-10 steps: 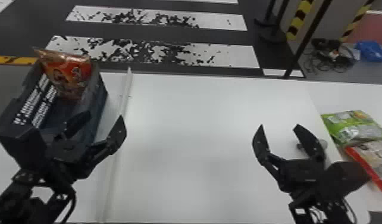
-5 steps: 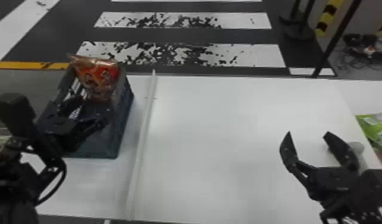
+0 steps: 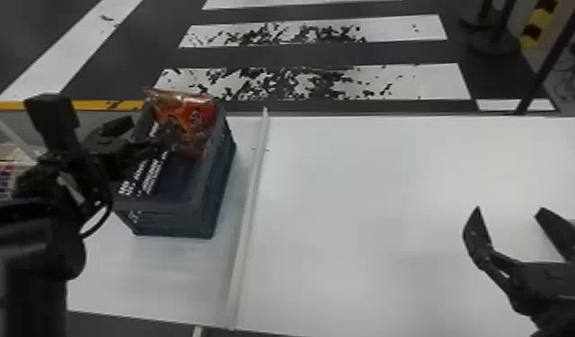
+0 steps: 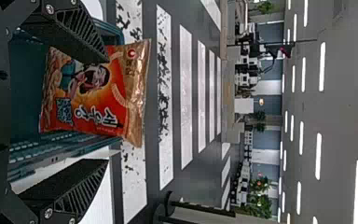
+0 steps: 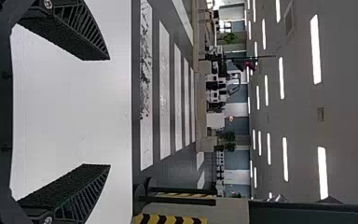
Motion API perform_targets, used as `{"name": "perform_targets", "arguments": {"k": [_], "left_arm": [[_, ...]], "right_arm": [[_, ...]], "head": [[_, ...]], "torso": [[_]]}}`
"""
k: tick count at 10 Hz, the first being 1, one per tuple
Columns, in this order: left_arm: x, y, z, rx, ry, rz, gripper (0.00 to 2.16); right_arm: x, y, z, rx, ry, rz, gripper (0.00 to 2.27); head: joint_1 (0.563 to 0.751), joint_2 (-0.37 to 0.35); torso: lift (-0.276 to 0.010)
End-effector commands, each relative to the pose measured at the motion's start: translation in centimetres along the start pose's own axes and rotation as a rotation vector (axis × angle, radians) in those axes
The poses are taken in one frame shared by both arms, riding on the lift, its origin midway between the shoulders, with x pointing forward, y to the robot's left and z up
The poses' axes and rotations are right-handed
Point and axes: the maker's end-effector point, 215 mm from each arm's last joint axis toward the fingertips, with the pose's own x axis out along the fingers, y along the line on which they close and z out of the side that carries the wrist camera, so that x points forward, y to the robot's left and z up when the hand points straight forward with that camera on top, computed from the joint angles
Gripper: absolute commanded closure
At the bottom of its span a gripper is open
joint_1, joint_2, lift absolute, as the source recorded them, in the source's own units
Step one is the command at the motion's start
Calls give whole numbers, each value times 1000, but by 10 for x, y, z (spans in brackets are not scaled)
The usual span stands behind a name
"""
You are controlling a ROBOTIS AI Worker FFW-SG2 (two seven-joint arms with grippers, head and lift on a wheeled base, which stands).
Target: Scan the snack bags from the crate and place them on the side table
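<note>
Snack bag (image 4: 95, 95), orange-red, standing at the far end of the dark crate (image 3: 174, 222) at left; left gripper (image 4: 107, 111), fingers spread and empty, now farther forward and closer to the bag than a moment ago. View swung leftward, crate nearer its middle: attention apparently passes to picking (scanning and side table presumably to follow). Right gripper (image 3: 510, 209), likewise open and empty, waits above the white table (image 3: 367, 201) at near right.
</note>
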Motion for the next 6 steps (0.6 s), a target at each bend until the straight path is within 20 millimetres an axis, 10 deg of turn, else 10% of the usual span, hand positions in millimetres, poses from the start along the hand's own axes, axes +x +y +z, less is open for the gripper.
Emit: {"name": "perform_targets", "arguments": {"k": [1, 6], "left_arm": [[25, 14, 9, 39, 19, 15, 120], [91, 50, 32, 75, 52, 63, 120]], "right_arm": [[-1, -3, -7, -1, 13, -5, 53], [-3, -11, -18, -8, 40, -13, 53]], "head": [[695, 169], [695, 180]], "torso": [[-94], [-94]]}}
